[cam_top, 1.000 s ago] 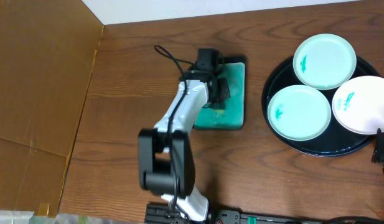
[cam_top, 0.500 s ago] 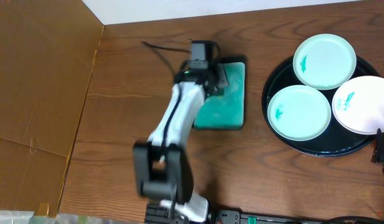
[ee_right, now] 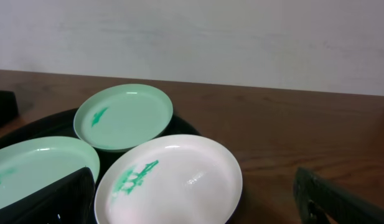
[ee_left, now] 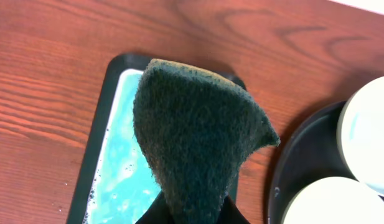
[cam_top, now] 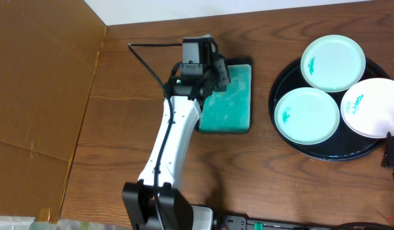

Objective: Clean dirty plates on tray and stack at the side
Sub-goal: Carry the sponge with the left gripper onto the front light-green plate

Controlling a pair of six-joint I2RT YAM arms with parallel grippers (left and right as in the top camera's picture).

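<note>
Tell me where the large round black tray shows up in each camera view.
Overhead: the large round glossy black tray sits at the right edge of the picture.
Left wrist: part of the tray shows at lower right, beyond the dark green sponge.
Right wrist: the tray is at lower left, under the plates.
Shared landmark: the pale round plates lying on it.

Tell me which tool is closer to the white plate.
Right. The right tool sits open just off the white plate's rim; the left tool is far off over the sponge tray, gripping the sponge.
</note>
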